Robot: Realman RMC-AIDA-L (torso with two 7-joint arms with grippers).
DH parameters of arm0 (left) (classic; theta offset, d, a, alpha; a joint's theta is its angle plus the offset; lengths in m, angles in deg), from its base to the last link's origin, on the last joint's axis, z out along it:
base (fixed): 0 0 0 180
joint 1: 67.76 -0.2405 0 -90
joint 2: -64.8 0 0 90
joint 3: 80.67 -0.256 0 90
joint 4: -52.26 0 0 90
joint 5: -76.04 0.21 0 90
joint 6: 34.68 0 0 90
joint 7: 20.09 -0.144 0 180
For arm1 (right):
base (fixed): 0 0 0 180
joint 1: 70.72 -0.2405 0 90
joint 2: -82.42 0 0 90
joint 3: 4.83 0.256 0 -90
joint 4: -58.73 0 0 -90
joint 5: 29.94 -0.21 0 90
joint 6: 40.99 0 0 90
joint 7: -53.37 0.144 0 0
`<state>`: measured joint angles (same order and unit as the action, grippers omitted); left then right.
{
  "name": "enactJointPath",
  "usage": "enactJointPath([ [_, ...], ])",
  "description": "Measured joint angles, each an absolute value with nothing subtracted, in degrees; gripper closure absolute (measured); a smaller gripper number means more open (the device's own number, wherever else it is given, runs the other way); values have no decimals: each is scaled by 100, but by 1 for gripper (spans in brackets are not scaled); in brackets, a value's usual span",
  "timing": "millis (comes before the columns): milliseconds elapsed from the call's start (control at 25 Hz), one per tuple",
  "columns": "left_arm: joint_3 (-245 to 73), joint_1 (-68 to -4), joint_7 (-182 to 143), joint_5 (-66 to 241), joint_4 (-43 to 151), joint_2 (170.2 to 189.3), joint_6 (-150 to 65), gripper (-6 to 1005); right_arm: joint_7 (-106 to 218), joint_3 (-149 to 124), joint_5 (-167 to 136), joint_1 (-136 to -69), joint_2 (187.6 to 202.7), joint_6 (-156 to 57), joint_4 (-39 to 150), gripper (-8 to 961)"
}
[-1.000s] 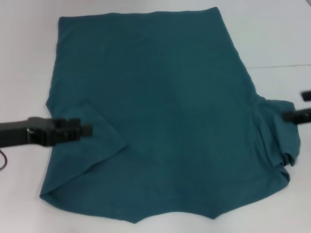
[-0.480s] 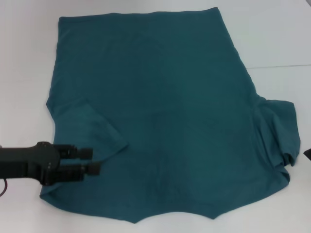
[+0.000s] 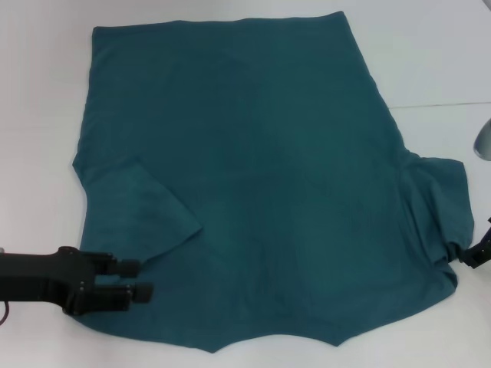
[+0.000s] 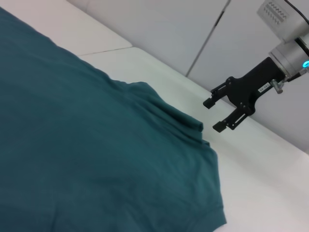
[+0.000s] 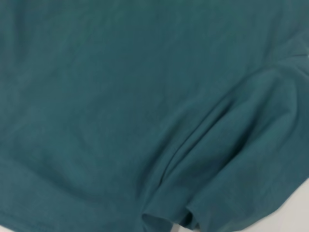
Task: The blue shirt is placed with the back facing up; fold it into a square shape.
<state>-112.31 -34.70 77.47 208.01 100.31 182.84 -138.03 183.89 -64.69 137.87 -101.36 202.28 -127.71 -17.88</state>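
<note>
White table (image 3: 46,115), blue shirt (image 3: 261,176) flat, spread left gripper (image 3: 142,280) over its near-left shoulder, right gripper (image 4: 217,115) spread beside right sleeve

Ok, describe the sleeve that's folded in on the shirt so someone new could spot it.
A blue shirt lies spread over the white table. On the robot's left side, the folded sleeve lies atop the body, just above the left gripper. The opposite sleeve sticks out, rumpled.
</note>
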Motion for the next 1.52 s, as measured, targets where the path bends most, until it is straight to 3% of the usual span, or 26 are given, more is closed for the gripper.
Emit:
enactJointPath([
  [1040, -11310, -3448, 7791, 20823, 9962, 18322, -13420, 398, 18658, -6644, 13811, -10134, 20152, -11772, -938, 79],
  [1520, -11310, -3453, 7800, 20823, 9954, 18346, -13382, 397, 18660, -6644, 13811, -10193, 20180, -11492, -693, 303],
])
